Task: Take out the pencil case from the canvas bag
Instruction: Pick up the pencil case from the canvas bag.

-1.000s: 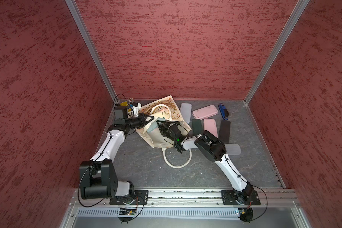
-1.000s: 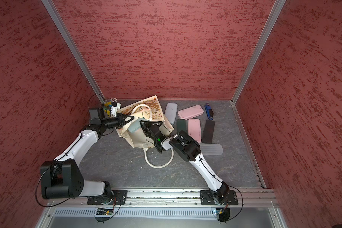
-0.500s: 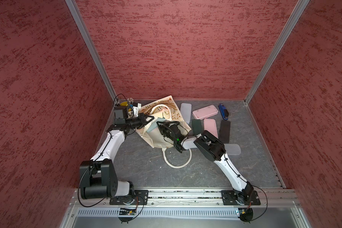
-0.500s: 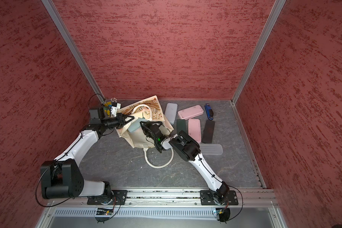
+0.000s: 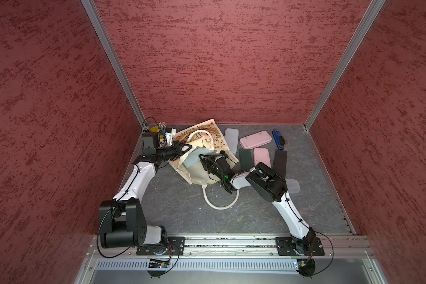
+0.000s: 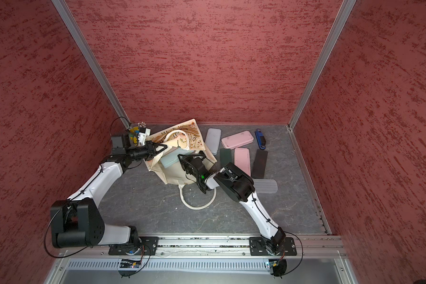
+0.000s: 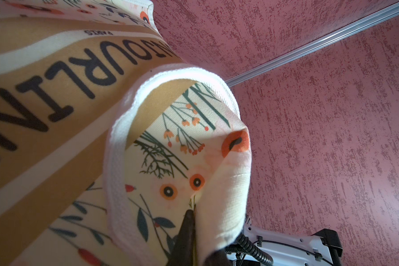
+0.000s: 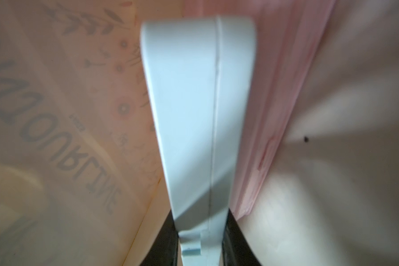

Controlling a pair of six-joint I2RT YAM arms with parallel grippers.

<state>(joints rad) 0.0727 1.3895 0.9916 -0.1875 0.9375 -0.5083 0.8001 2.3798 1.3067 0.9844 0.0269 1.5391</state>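
Since a second ago the right gripper point(image 5: 203, 157) has drawn its jaws in. They now press on both flat sides of the pencil case point(image 8: 198, 115), which is pale blue and lies in the mouth of the canvas bag point(image 5: 197, 177); one end shows there in both top views. Nothing else on the desk point(image 5: 182, 216) has shifted.

The left gripper point(image 5: 188, 147) is closed tight on the bag's printed rim, pinching the cloth up near the far-left corner of the desk. In the right wrist view a pink thing point(image 8: 274, 92) lies against the pencil case inside the bag; what it is I cannot tell.

The bag lies slumped left of the desk's middle, and one thick white handle point(image 5: 221, 204) loops out onto the bare surface toward the near edge.

The desk is dark grey with pale veins. Along the far edge lie a grey-blue case point(image 5: 231, 139), a pink case point(image 5: 255, 139) and a small blue item point(image 5: 278, 139). Just nearer lie a dark green case point(image 5: 245, 159), a second pink one point(image 5: 262, 157) and a black case point(image 5: 280, 159). A ribbed grey case point(image 5: 293, 185) is partly hidden behind the right arm. A yellow bucket point(image 5: 155, 128) stands in the far-left corner.

Rough red walls point(image 5: 219, 61) enclose three sides and meet at aluminium posts point(image 5: 113, 61).
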